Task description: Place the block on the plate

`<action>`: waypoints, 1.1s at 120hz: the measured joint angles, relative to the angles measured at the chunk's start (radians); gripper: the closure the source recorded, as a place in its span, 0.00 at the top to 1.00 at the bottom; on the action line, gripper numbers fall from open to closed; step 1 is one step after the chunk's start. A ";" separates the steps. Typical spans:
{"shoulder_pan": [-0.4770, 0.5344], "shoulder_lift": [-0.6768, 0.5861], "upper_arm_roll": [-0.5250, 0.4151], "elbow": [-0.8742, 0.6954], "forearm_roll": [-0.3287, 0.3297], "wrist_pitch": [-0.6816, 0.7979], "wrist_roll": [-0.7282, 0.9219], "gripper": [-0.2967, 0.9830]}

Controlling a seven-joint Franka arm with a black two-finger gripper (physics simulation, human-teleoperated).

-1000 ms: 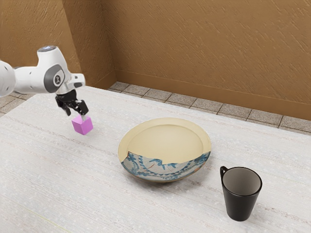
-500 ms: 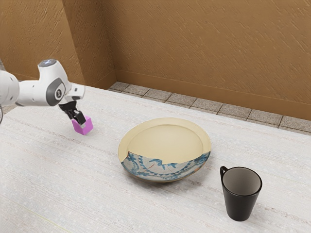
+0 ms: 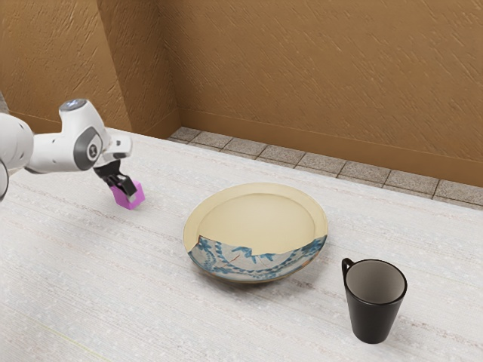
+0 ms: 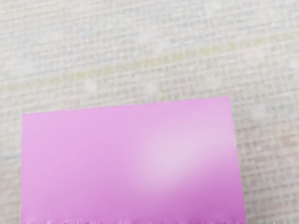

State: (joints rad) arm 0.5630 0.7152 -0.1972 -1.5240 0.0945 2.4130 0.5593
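One block (image 4: 131, 158), gripper (image 3: 127, 191) at it; open or closed, we cannot tell. Step: grasp. Next: secure hold, lift toward plate (image 3: 260, 215).

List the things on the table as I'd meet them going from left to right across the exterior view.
Pink block, cream plate with a blue-patterned section, black mug.
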 joint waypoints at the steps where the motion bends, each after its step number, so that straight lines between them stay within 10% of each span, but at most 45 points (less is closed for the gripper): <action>1: 0.000 0.000 0.001 0.000 -0.001 0.000 -0.001 0.76; 72: -0.053 -0.060 0.021 -0.005 -0.022 0.001 -0.075 0.55; 110: -0.404 -0.448 0.105 -0.353 -0.118 0.002 -0.108 0.54; 132: -0.557 -0.468 0.113 -0.386 -0.134 0.021 -0.127 0.54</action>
State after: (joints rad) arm 0.0065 0.2472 -0.0844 -1.9104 -0.0399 2.4336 0.4321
